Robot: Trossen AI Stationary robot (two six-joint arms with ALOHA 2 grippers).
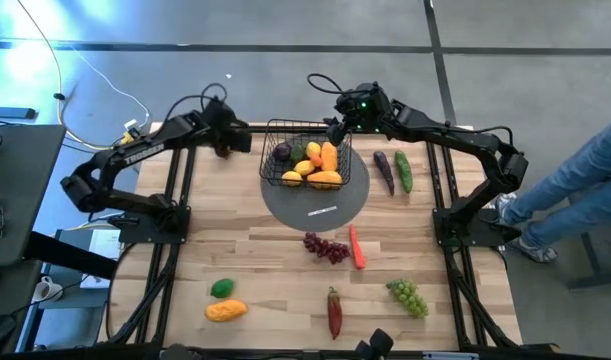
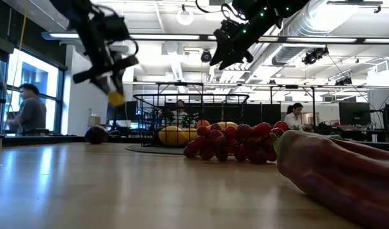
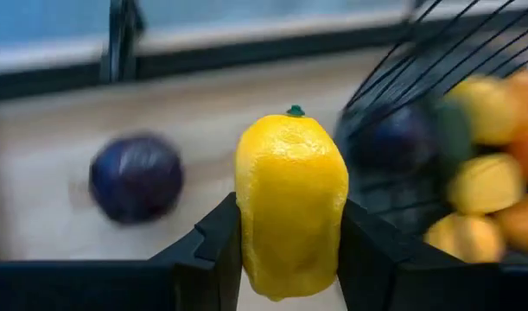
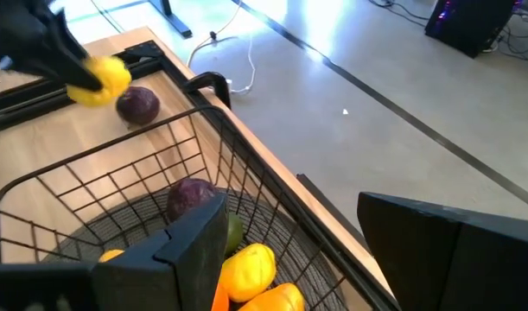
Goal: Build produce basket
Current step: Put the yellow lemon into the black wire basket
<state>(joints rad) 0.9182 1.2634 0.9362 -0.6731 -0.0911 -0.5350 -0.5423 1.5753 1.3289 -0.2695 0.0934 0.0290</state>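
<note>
My left gripper [image 3: 291, 259] is shut on a yellow lemon [image 3: 291, 203] and hangs in the air left of the basket [image 1: 303, 155], over the table's far left part [image 1: 225, 146]. A purple plum [image 3: 136, 177] lies on the table below it. The black wire basket stands on a grey round mat [image 1: 330, 205] and holds lemons, a plum and orange fruit. My right gripper [image 4: 307, 259] hovers open above the basket's far right corner [image 1: 337, 128], holding nothing. My left gripper pinches the lemon's two long sides [image 3: 246, 216] between its two fingers. The fingers [image 3: 213, 246] slant down from the table's left side. The lemon's green stem tip [image 3: 295, 111] points away from the gripper. The lemon [image 2: 116, 97] is lifted clear of the table.
On the near half lie red grapes [image 1: 325, 247], a carrot [image 1: 357, 247], a red pepper [image 1: 334, 312], green grapes [image 1: 407, 296], a mango [image 1: 226, 310] and a green fruit [image 1: 222, 288]. An eggplant [image 1: 383, 170] and cucumber [image 1: 403, 172] lie right of the basket. A person [image 1: 575, 185] stands at the right.
</note>
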